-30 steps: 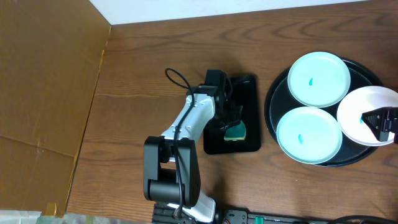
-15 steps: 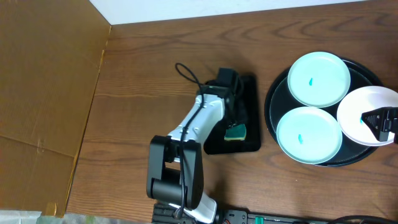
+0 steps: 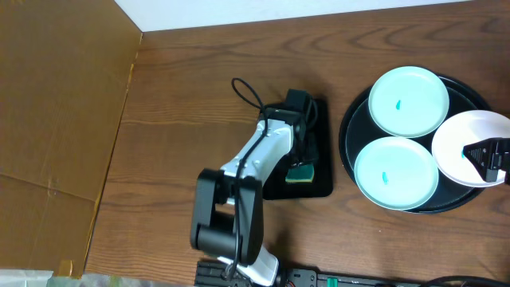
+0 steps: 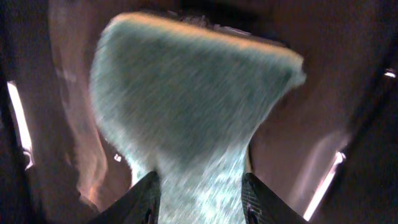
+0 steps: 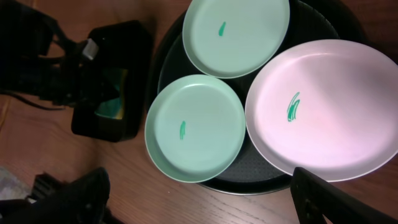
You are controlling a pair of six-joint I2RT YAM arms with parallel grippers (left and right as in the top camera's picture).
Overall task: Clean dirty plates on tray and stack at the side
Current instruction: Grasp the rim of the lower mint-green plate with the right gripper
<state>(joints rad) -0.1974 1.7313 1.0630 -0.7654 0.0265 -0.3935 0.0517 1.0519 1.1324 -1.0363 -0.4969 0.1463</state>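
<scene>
The round black tray [image 3: 348, 135] sits at the right and holds three plates. Two are pale mint plates [image 3: 409, 100] [image 3: 396, 173] with teal smears. The third is a white plate [image 3: 466, 143]. In the right wrist view the mint plates [image 5: 236, 34] [image 5: 196, 127] and the white plate [image 5: 323, 109] all show smears. My right gripper [image 5: 205, 205] is open, high above the tray's near rim [image 5: 261, 180]. It shows over the white plate in the overhead view [image 3: 488, 154]. My left gripper [image 4: 199, 196] is shut on the green sponge [image 4: 193, 99].
A small black rectangular tray [image 3: 319, 112] lies left of the round tray, with the sponge [image 3: 303, 171] at its near end under my left arm. A brown cardboard sheet [image 3: 56, 119] covers the table's left side. A white wall edge runs along the back.
My left arm has swung a little to the right over the small tray, with the sponge staying at its near end. The right arm and the plates have not moved.
</scene>
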